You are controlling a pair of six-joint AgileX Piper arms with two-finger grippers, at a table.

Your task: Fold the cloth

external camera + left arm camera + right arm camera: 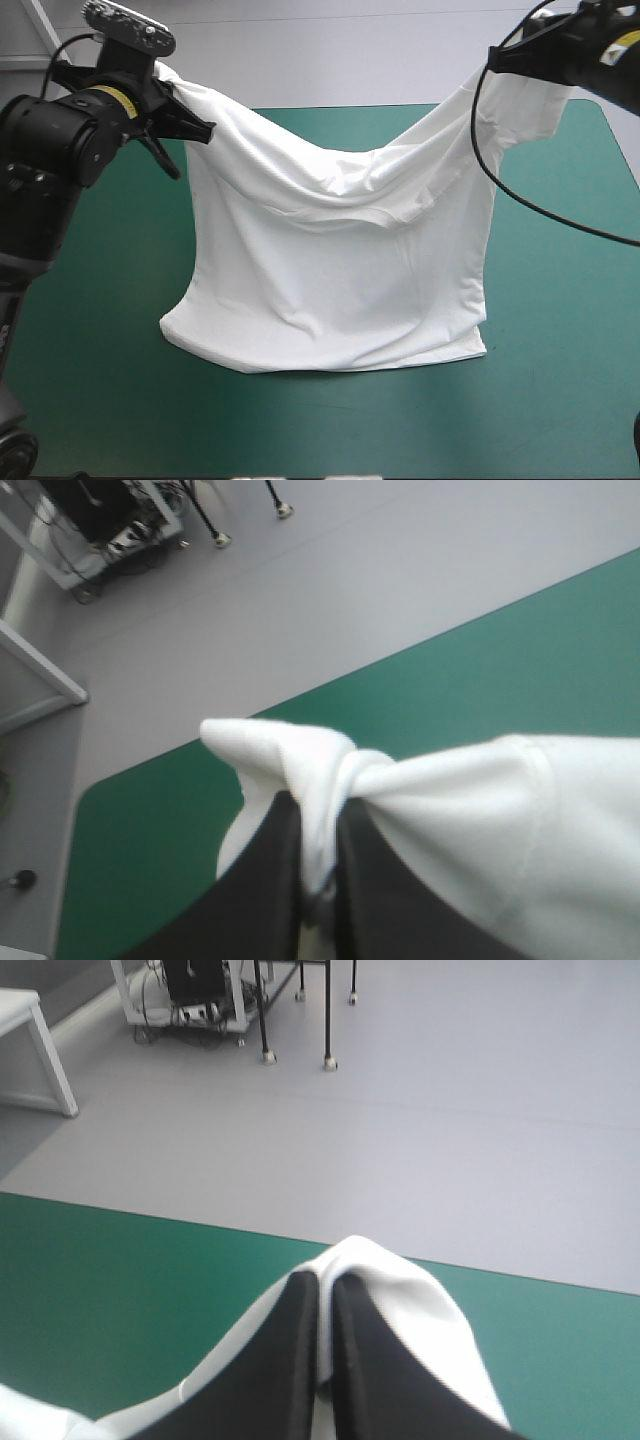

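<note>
Black fingers of the left gripper point(320, 818) pinched only a thin twist of the T-shirt point(340, 270) at one upper corner, and the right gripper point(323, 1285) was all but closed on the other. Between them the shirt hung slack (sagging mid-span), its hem on the teal-green table cover point(560, 300). Either small bite looked liable to slip if the arms pulled apart, dropping a corner.

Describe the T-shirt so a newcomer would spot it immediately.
Find the teal-green table. Over its middle the T-shirt hangs between the left hand and the right hand, each shut on a top corner, lower edge resting on the table. It alone is white and draped.
</note>
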